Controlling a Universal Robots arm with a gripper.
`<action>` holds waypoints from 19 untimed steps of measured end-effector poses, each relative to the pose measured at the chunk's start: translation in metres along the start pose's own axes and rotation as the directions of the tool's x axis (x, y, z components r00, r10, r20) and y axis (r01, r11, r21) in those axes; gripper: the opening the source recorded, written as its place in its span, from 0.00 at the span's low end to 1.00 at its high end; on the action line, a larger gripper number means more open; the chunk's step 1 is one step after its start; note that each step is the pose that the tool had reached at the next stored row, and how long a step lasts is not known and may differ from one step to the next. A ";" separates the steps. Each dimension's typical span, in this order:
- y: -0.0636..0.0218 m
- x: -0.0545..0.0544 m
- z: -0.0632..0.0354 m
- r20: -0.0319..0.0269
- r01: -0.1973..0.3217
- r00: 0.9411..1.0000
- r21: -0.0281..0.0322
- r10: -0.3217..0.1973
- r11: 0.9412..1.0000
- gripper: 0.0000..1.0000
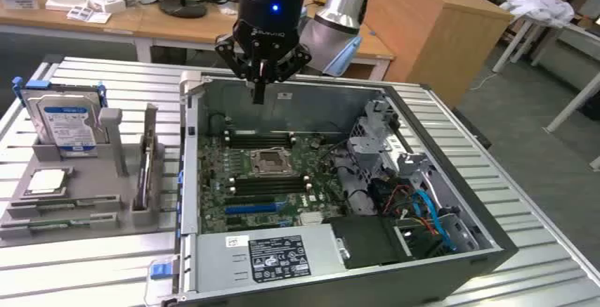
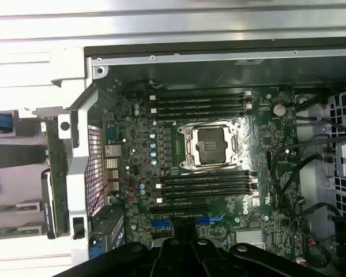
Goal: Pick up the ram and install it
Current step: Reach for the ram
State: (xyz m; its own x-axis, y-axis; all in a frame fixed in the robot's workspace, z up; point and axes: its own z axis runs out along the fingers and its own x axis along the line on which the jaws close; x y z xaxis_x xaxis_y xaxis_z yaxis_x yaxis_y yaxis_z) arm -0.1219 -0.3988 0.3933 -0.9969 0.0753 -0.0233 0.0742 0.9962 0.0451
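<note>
The ram (image 1: 58,221) is a thin green stick lying flat in the front slots of a grey holder (image 1: 112,180) on the exterior view's left, beside the computer case; in the wrist view the ram (image 2: 6,234) shows as a green strip. My gripper (image 1: 258,95) hangs high above the motherboard in the open case, well away from the ram. It is shut, with nothing in it. Seen from the wrist, the gripper (image 2: 184,239) looks straight down on the motherboard (image 2: 265,144), whose black memory slots (image 2: 205,103) lie on both sides of the processor socket (image 2: 210,144).
The holder also carries a blue-labelled hard drive (image 1: 64,123), a silver processor chip (image 1: 47,180) and an upright card (image 1: 148,156). Inside the case are a power supply (image 1: 272,254), a drive cage (image 1: 375,135) and loose cables (image 1: 422,205). A desk and wooden cabinet stand behind.
</note>
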 end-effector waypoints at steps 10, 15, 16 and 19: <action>0.0000 0.001 0.0002 0.000 0.000 1.000 0.000 0.000 1.000 0.11; -0.0004 0.005 0.0003 0.000 0.000 1.000 0.000 0.000 1.000 0.11; -0.0005 0.006 0.0003 0.000 0.000 1.000 0.000 0.000 1.000 0.11; -0.0007 0.009 0.0004 0.000 0.000 1.000 0.000 0.000 1.000 0.11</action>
State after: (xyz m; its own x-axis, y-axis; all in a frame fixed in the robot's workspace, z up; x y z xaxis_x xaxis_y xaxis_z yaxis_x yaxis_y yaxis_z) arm -0.1309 -0.3988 0.3927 -0.9969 0.0753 -0.0233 0.0742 0.9962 0.0451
